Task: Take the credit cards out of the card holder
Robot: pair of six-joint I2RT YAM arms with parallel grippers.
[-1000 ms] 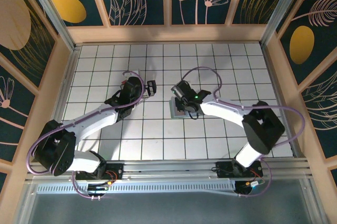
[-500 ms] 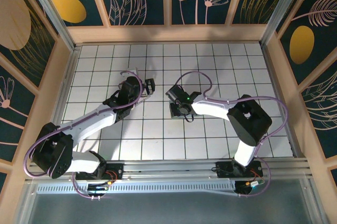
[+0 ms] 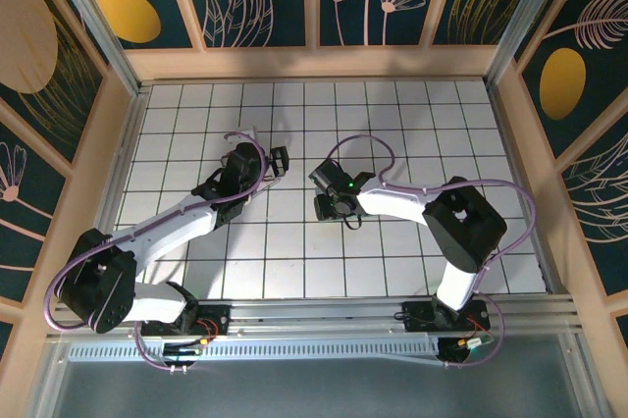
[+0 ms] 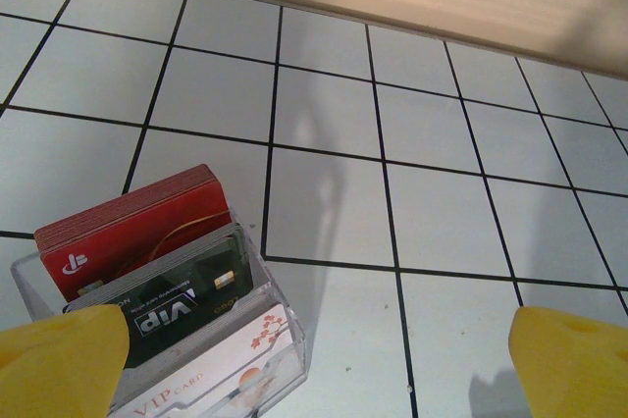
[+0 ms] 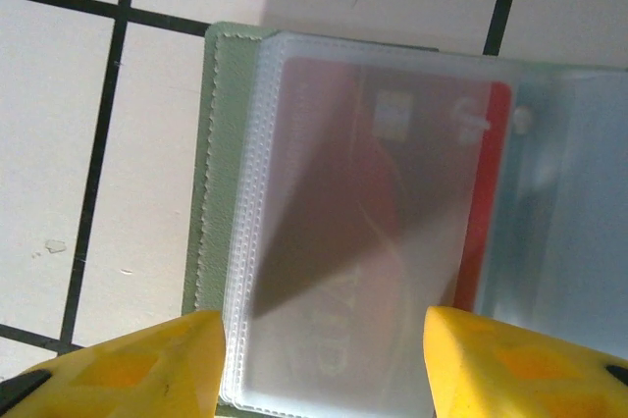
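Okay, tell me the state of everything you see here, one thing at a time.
card holder: lying open on the table, clear sleeves exposed
credit card: inside a clear sleeve, not yet out
clear box: upright, cards standing in it
left gripper: open, holding nothing
right gripper: open, over the sleeve

Counter (image 3: 392,124): white tile grid, thin black lines. Pale wooden rim (image 3: 314,63) at 9, 12 and 3 o'clock in top view.

Card holder (image 5: 363,212) lies opened flat on counter. In right wrist view, pale green cover edge at 9 o'clock, clear stitched sleeves over it running toward 3 o'clock. Credit card (image 5: 334,192) with red print shows through sleeve.

Clear box (image 4: 157,339) stands on counter at 7 o'clock of left wrist view, just beside grid-line crossing. Upright inside: red stack, dark green card, white card with pink blossom print.
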